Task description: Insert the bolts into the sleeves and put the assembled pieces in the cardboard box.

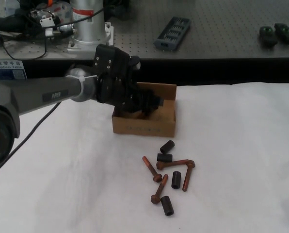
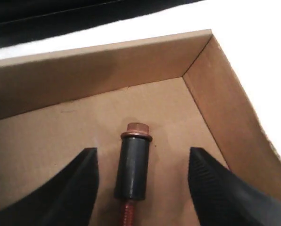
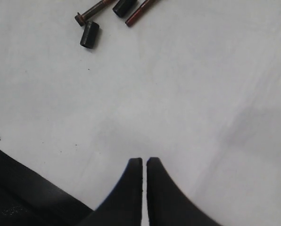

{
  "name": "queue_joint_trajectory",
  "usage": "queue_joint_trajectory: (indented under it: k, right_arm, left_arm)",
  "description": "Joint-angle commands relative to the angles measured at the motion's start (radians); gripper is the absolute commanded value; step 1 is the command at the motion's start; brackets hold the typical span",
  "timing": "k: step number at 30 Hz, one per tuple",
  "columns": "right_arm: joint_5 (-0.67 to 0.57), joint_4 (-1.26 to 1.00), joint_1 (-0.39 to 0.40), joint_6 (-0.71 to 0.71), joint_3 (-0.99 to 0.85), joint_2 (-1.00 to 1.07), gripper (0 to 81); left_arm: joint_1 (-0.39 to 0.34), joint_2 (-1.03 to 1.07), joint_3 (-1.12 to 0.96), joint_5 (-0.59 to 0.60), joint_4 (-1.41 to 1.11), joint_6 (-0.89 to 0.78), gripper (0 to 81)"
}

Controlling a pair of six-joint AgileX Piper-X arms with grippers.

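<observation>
My left gripper (image 2: 143,153) is open inside the cardboard box (image 1: 144,127), low over its floor. Between its fingers (image 2: 79,188), touching neither, an assembled piece (image 2: 132,167) lies on the box floor (image 2: 51,141): a copper bolt pushed through a black sleeve. In the high view the left arm (image 1: 47,94) reaches over the box and hides its inside. Several loose copper bolts (image 1: 152,168) and black sleeves (image 1: 176,179) lie on the white cloth in front of the box. My right gripper (image 3: 144,164) is shut and empty above bare cloth, away from a sleeve (image 3: 89,35) and a bolt (image 3: 91,12).
White cloth (image 1: 241,160) covers the bench, with free room left and right of the loose parts. Behind the cloth a perforated table carries a metal post (image 1: 88,22), cables, a blue-grey tray (image 1: 172,32) and dark fixtures (image 1: 277,34).
</observation>
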Motion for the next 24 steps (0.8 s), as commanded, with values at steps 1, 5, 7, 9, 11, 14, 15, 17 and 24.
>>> queue_joint_trajectory:
  k: [1,5,7,9,11,14,15,17,24]
  right_arm:
    - [-0.005,-0.008,-0.004,-0.009,-0.001,-0.007,2.8]
    - [-0.005,-0.008,-0.004,-0.009,-0.001,-0.007,2.8]
    - [-0.005,-0.008,-0.004,-0.009,-0.001,-0.007,2.8]
    - [-0.005,-0.008,-0.004,-0.009,-0.001,-0.007,2.8]
    - [-0.005,-0.008,-0.004,-0.009,-0.001,-0.007,2.8]
    - [-0.005,-0.008,-0.004,-0.009,-0.001,-0.007,2.8]
    - [-0.005,-0.004,-0.004,-0.009,-0.001,-0.007,2.8]
    - [-0.005,-0.002,-0.004,-0.009,-0.001,-0.007,2.8]
    - [-0.005,0.013,-0.002,-0.006,-0.001,-0.007,2.8]
  left_arm:
    - [-0.006,-0.04,-0.013,-0.012,0.004,0.016,40.7]
    - [-0.008,-0.089,-0.013,0.057,0.004,0.016,37.0]
    - [-0.008,-0.117,-0.013,0.105,0.006,0.016,32.7]
    - [-0.008,-0.154,-0.013,0.146,0.026,0.016,25.0]
    - [-0.008,-0.191,-0.013,0.175,0.06,0.014,14.3]
    - [-0.008,-0.26,-0.013,0.184,0.166,0.02,0.2]
    - [-0.008,-0.283,-0.013,0.183,0.211,0.021,0.6]
    - [-0.008,-0.323,-0.013,0.173,0.325,0.056,0.7]
    - [-0.006,-0.502,0.067,0.104,0.71,0.299,0.7]
